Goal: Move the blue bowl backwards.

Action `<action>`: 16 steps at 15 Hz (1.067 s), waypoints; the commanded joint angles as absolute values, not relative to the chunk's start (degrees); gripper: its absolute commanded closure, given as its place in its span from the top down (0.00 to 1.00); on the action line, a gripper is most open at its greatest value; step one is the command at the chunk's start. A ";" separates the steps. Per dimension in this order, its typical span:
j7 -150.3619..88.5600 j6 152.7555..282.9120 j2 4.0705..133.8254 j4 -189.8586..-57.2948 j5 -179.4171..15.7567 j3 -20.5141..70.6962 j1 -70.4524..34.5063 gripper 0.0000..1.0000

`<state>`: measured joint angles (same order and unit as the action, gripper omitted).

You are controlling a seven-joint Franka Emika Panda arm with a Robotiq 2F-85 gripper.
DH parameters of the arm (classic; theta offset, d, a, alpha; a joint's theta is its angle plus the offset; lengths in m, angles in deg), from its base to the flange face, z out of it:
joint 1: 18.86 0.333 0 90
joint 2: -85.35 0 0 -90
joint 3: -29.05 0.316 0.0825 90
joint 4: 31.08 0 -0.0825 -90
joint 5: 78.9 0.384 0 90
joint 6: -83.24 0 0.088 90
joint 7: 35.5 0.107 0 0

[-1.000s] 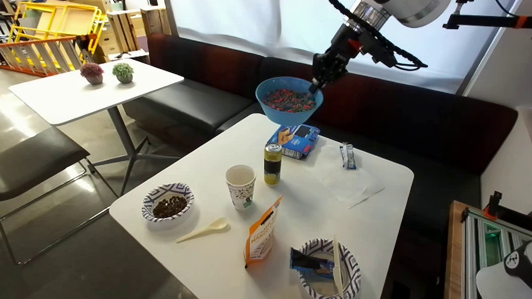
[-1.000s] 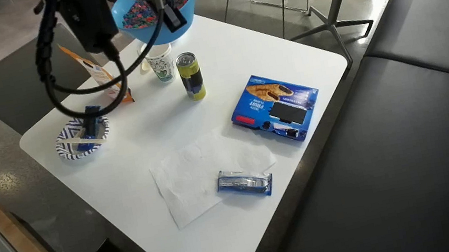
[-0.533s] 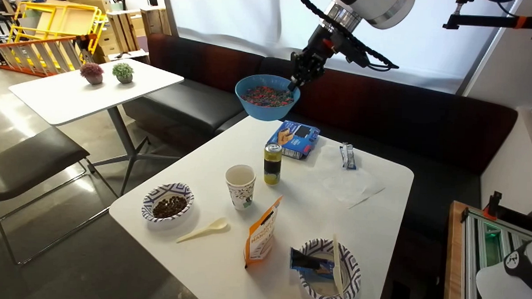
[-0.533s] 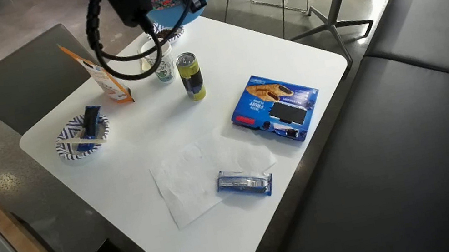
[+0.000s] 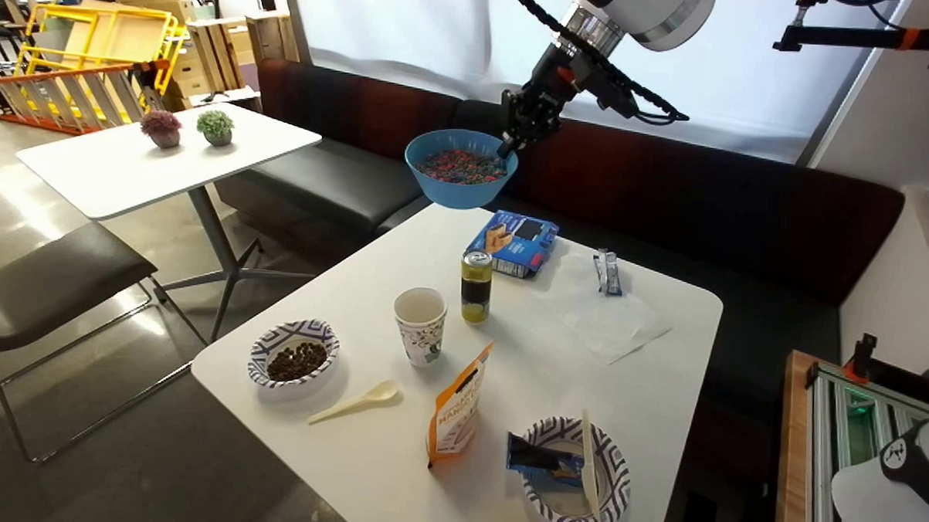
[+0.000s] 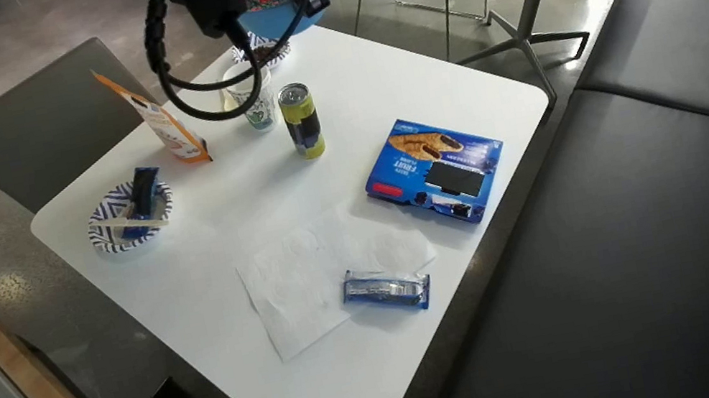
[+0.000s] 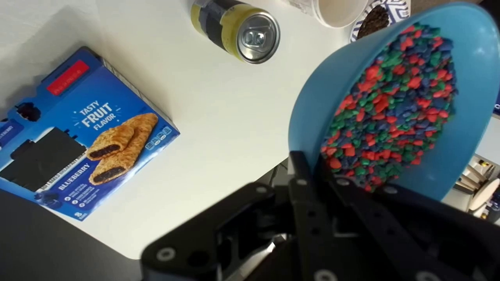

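Note:
The blue bowl (image 5: pixel 455 193) is full of small red, green and dark blue bits. It hangs in the air above the white table, and it also shows at the top edge of an exterior view (image 6: pixel 276 21), partly hidden by the arm. My gripper (image 5: pixel 507 148) is shut on the bowl's rim, with one finger outside and one inside. In the wrist view the bowl (image 7: pixel 324 89) shows at the right, with my fingertips (image 7: pixel 310 168) at its near wall. The inner fingertip is dark and hard to make out.
On the white table (image 5: pixel 522 387) stand a yellow can (image 5: pixel 476 288), a paper cup (image 5: pixel 420 325), a blue box (image 5: pixel 515 243) and an orange-white bag (image 5: pixel 457 415). Two patterned bowls (image 5: pixel 293 353) (image 5: pixel 619 483), a spoon (image 5: pixel 355 402), a napkin (image 6: pixel 304 288) and a wrapped bar (image 6: pixel 386 289) lie there too.
The gripper and the held bowl have moved left in an exterior view, and right and up in the view where the arm covers part of the bowl. The last half second shows only slight motion.

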<state>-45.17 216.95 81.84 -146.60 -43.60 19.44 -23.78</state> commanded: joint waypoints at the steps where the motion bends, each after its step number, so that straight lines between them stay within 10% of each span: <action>1: -45.54 217.03 80.87 -145.50 -43.26 20.84 -25.06 0.01; 16: -49.00 209.55 56.21 -118.01 -43.28 28.51 -30.82 0.01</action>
<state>-48.95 213.48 60.88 -126.15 -44.10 26.14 -28.65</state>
